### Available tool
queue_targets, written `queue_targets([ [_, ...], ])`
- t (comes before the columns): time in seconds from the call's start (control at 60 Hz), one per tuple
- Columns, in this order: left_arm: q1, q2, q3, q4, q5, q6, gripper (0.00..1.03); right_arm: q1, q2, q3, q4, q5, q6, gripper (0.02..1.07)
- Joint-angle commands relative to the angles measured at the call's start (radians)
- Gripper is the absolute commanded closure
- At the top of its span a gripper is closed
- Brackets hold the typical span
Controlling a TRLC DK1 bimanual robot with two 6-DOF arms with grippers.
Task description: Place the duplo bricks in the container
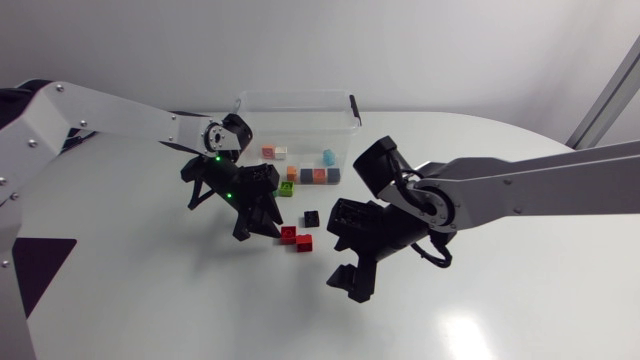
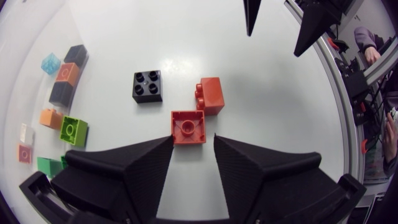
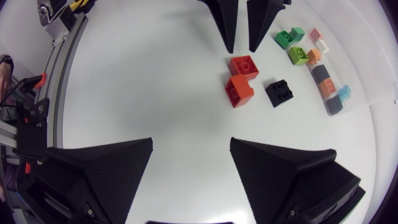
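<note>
Fingers of the left gripper (image 2: 193, 142) stand apart, empty, with a red brick (image 2: 188, 127) just ahead of their gap, seemingly lined up to pinch it. Seen from above, the container (image 1: 297, 125) lies at twelve o'clock from it. The right gripper (image 3: 191, 162) hangs wide open, empty, at four o'clock

Two red bricks (image 2: 188, 127) (image 2: 210, 96), one black brick (image 2: 147, 86), three green bricks (image 2: 73, 130) (image 2: 48, 165), one clear container (image 1: 296, 97).
</note>
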Motion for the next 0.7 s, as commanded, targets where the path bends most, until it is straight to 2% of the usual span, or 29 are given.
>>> queue_targets([
  [0.0,-0.005,-0.038,-0.052,0.022,0.016,-0.022,0.54,0.006,0.035,0.028,0.005,-0.003,-0.034,0.15],
  [0.117,-0.019,-0.037,-0.071,0.068,0.016,-0.048,0.48,0.005,0.047,0.025,0.017,-0.006,-0.045,0.15],
  [0.233,-0.023,-0.028,-0.074,0.116,0.011,-0.077,0.30,-0.005,0.052,0.014,0.020,-0.006,-0.056,0.15],
  [0.3,-0.033,-0.026,-0.078,0.139,0.000,-0.092,0.28,-0.011,0.050,0.009,0.019,-0.006,-0.062,0.15],
  [0.367,-0.042,-0.026,-0.087,0.165,-0.016,-0.114,0.22,-0.015,0.049,0.008,0.017,-0.006,-0.066,0.15],
  [0.683,-0.056,0.026,-0.087,0.185,-0.073,-0.155,0.22,-0.008,0.056,0.026,0.009,-0.005,-0.059,0.15],
])
